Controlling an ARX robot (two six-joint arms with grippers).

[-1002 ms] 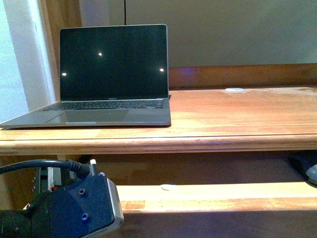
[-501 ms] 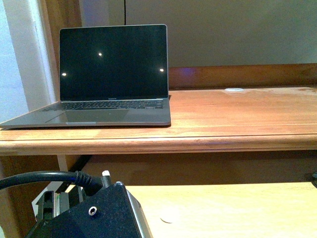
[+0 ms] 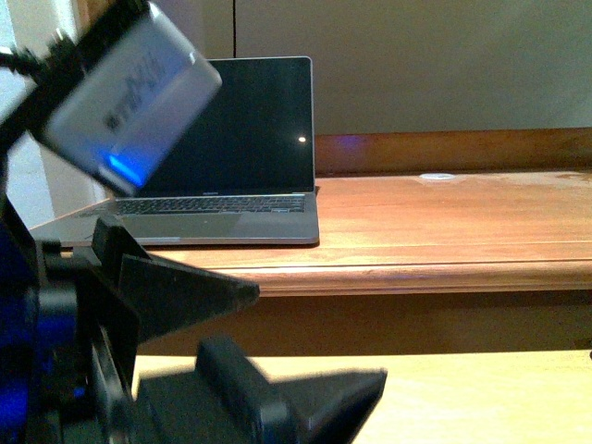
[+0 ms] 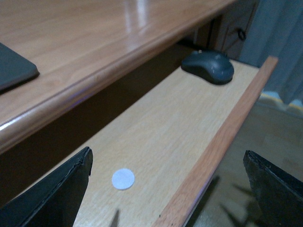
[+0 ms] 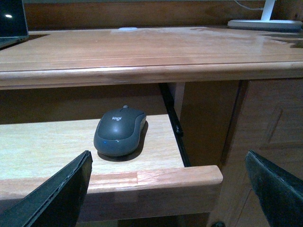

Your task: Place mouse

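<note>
The mouse (image 5: 118, 131) is dark grey and domed. It rests on the pale wood pull-out tray (image 5: 57, 146) under the desk top, close to the tray's right end. My right gripper (image 5: 168, 163) is open in front of the tray's front rail, with the mouse just beyond its jaws and nothing between them. From the left wrist view the mouse (image 4: 210, 66) lies at the tray's far end. My left gripper (image 4: 166, 161) is open above the tray's front rail (image 4: 222, 142). In the front view my left gripper (image 3: 319, 338) fills the lower left; the mouse is out of sight there.
An open laptop (image 3: 250, 139) stands on the desk top (image 3: 444, 222) at the left. One small white disc (image 3: 437, 176) lies on the desk, and another small white disc (image 4: 123, 179) on the tray. A white lamp base (image 5: 262, 23) sits at the back right. A wooden cabinet side (image 5: 265, 132) flanks the tray.
My left arm has risen from the lower left of the front view. It now covers the laptop's left part, with its open fingers in view. The dark shape at the right edge is gone.
</note>
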